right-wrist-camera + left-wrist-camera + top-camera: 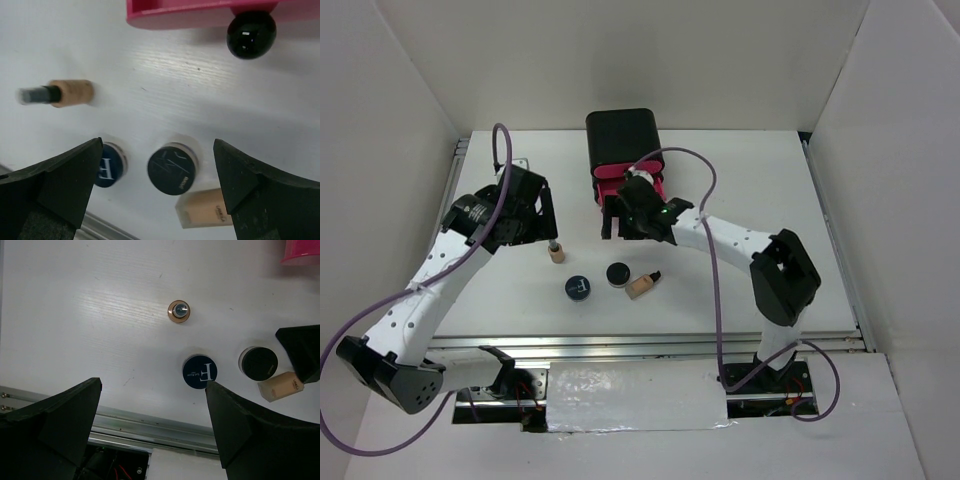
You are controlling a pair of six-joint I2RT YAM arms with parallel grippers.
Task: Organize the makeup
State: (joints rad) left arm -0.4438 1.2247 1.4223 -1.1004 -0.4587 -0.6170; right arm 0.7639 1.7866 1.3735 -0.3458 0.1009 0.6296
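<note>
Now we see both claws held above the white table, each with its fingers spread apart and nothing between them. Our left gripper hangs over the left part of the table, and from its wrist view the upright beige bottle stands alone, seen from above with its dark cap toward the camera. Our right gripper sits just in front of the black box, whose bottom pink drawer is pulled out, with its round black knob in view. Nearer the front edge three items lie in a loose row: the round dark-blue compact on the left, the black-lidded jar in the middle, and the second beige bottle lying on its side to the right. Jar and lying bottle are just beside each other; we cannot tell whether they touch. The upright bottle stands apart, left of and behind the compact.
</note>
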